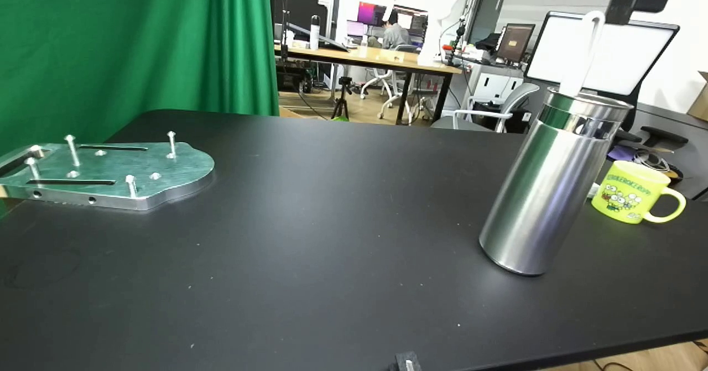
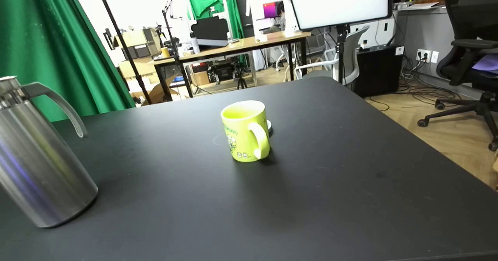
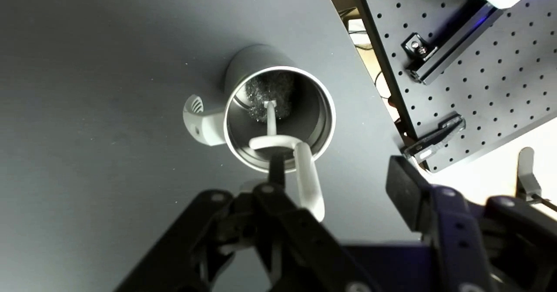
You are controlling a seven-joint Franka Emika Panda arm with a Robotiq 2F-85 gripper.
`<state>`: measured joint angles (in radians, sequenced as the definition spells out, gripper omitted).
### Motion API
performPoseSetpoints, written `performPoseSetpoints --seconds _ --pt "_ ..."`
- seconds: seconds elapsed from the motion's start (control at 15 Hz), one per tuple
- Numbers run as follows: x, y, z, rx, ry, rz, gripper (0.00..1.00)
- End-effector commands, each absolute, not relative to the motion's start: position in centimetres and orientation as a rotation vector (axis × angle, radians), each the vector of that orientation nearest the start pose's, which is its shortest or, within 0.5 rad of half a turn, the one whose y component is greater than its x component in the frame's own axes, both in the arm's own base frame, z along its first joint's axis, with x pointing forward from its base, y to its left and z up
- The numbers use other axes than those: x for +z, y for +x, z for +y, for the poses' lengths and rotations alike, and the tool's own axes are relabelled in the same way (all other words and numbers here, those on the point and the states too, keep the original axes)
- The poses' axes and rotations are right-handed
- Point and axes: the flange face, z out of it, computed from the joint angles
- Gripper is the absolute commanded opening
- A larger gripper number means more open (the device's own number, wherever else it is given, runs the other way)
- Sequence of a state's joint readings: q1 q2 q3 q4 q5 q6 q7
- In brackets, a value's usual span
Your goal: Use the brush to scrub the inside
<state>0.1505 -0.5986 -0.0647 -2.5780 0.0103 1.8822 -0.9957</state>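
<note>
One black table [image 1: 332,221] extends around the tall steel flask [image 1: 539,205]. A metal plate [image 1: 182,169] bearing upright bolts lies well apart from the flask. The flask itself stands on its base, with a side grip [image 2: 58,101]; the wrist view shows into its hollow. The gripper [image 3: 339,176] hangs above the flask's mouth, its fingers [image 3: 404,192] set wide apart. In the wrist view, one fingertip overlaps the flask's rim, while the opposite one lies to the side of the flask. The white brush [image 3: 285,141] stands in the flask: its dark bristle head [image 3: 278,89] lies inside the hollow, beyond the fingertips, and its hooked handle [image 3: 309,181] projects from the mouth. Relative to the fingers, this handle occupies the gap between them, close beside the finger at the rim; contact between the two cannot be determined. The yellow-green mug [image 2: 243,134] stands upright, separated from the flask by a stretch of table. A small white object [image 2: 269,126], also apart from the flask, is partly hidden by the mug.
</note>
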Motion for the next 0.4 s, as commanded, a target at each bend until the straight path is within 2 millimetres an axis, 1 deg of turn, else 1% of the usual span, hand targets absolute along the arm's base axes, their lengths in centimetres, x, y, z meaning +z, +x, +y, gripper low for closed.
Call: performPoseSetpoints --seconds 0.0,0.07,0.13,0.2,0.33 --pt "50.5 33.7 3.3 0.050 -2.667 -1.610 0.93" --pt "51.4 33.3 3.3 0.046 -2.681 -1.605 0.99" --pt "49.1 34.1 3.3 0.056 -2.633 -1.621 1.00" --pt "49.9 33.8 3.3 0.036 -2.636 -1.628 0.90" --pt "49.6 33.6 3.3 0.042 -2.632 -1.628 1.00"
